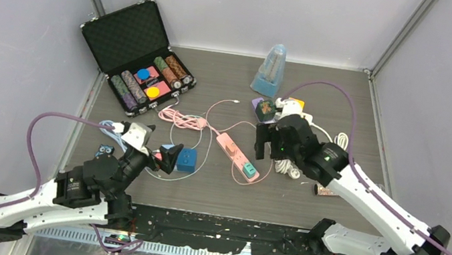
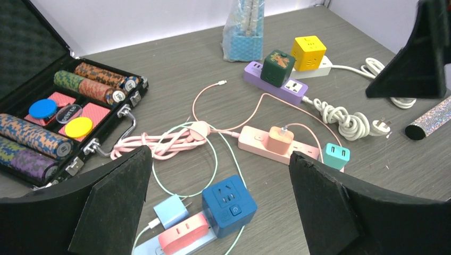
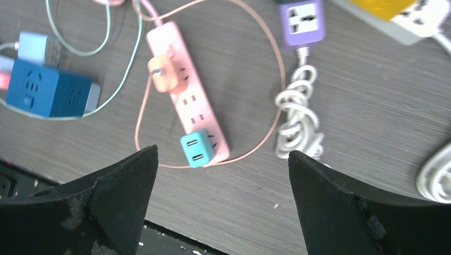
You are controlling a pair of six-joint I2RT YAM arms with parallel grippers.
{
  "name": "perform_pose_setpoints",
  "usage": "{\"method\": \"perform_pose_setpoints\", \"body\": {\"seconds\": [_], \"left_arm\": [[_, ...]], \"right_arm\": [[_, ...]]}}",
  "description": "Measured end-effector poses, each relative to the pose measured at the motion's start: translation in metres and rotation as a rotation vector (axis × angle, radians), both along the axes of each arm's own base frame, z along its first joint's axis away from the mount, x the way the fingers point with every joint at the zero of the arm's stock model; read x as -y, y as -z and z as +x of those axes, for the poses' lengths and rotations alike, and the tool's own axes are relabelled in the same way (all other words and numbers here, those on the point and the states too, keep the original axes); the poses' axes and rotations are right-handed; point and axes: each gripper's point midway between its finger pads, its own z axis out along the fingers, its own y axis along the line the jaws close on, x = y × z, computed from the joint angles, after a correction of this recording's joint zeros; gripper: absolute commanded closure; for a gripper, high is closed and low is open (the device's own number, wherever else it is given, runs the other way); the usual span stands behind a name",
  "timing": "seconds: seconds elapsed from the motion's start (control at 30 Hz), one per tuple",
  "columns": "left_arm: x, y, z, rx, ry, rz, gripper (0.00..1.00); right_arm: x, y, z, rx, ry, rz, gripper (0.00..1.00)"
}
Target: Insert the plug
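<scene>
A loose light blue charger plug lies on the table with its prongs bare, beside a blue cube socket and a pink adapter on a pale blue strip. My left gripper is open and empty, well above these; in the top view it hovers by the blue cube. A pink power strip holds a peach charger and a teal adapter. My right gripper is open and empty above the strip's near end, seen in the top view.
An open black case of poker chips stands at the back left. A purple strip with a green cube, a white strip with a yellow cube, a coiled white cord and a blue metronome sit at the back right.
</scene>
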Motion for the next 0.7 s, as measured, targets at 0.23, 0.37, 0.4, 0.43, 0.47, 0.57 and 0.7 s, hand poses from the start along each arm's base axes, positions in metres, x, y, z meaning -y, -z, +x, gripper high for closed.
{"method": "perform_pose_setpoints", "body": {"seconds": [0.23, 0.37, 0.4, 0.43, 0.47, 0.57, 0.7], "left_arm": [[-0.004, 0.004, -0.001, -0.050, -0.018, 0.020, 0.00], [-0.010, 0.009, 0.003, -0.078, -0.069, 0.034, 0.00], [-0.012, 0.010, 0.006, -0.085, -0.088, 0.037, 0.00], [-0.015, 0.011, 0.011, -0.097, -0.116, 0.034, 0.00], [-0.020, 0.013, 0.017, -0.112, -0.156, 0.034, 0.00], [-0.037, 0.020, 0.039, -0.170, -0.273, 0.023, 0.01], [-0.056, 0.035, 0.072, -0.267, -0.362, 0.028, 0.00]], "right_arm": [[0.051, -0.043, 0.025, 0.169, 0.173, 0.041, 0.04], [0.082, -0.063, 0.051, 0.250, 0.289, 0.079, 0.04], [0.088, -0.066, 0.058, 0.263, 0.313, 0.086, 0.04], [0.094, -0.068, 0.064, 0.275, 0.336, 0.089, 0.04], [0.096, -0.069, 0.068, 0.280, 0.348, 0.093, 0.04], [0.096, -0.069, 0.079, 0.292, 0.361, 0.119, 0.04], [0.097, -0.064, 0.090, 0.319, 0.391, 0.161, 0.03]]}}
